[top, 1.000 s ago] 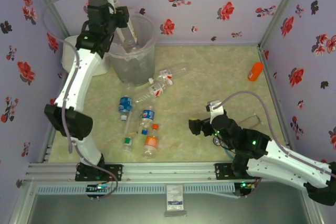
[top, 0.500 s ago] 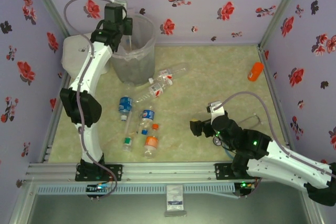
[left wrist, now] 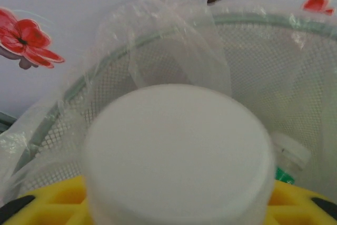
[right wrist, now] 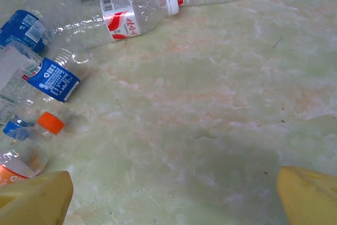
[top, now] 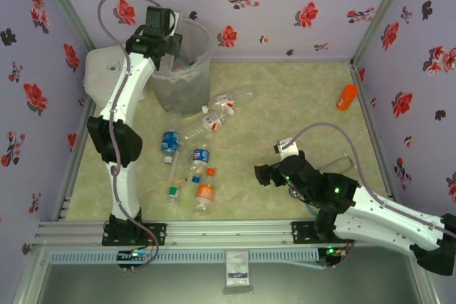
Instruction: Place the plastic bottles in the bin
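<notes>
While the tall round translucent grey bin (top: 189, 69), bag-lined, sits directly beneath it, left claw (top: 168, 37) has a clear plastic bottle (left wrist: 179, 151) end-on against it; open or shut unclear. Right claw (right wrist: 174, 193): fingers spread, empty; loose labelled bottles (right wrist: 52, 77) ahead-left.

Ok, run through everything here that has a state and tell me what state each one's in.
bin: upright, bag-lined, not full.
left gripper: over the bin, blurred white round thing against it; open or shut unclear.
right gripper: open, empty, above the table.
loose bottles: lying flat on the table.
orange object: lying on the table, apart from the bottles.
</notes>
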Controlling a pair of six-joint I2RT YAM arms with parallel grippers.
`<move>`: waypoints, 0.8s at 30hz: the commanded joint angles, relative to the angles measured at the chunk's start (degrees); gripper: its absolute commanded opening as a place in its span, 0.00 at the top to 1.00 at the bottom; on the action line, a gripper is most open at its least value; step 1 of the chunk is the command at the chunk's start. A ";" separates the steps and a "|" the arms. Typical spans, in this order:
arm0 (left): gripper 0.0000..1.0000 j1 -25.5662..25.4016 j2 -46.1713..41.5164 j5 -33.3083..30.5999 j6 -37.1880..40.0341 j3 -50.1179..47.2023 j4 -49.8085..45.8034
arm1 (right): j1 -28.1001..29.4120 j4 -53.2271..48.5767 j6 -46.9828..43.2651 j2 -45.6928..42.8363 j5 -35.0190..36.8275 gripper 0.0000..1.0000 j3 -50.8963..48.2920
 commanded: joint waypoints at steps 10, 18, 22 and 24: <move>0.13 0.40 -3.04 4.18 -0.15 6.12 -10.18 | -1.97 2.64 5.45 7.69 -2.97 0.00 3.04; 0.01 0.29 -7.59 6.64 -2.20 10.91 -15.67 | -4.24 1.45 8.53 11.74 -5.61 0.01 4.84; 0.00 0.06 -14.98 7.63 -4.64 3.25 -13.87 | -4.97 -0.99 12.26 12.73 -5.62 0.01 6.51; 0.00 -0.51 -19.55 7.75 -5.65 -2.82 -11.92 | -5.31 -1.92 14.61 13.46 -7.53 0.01 7.36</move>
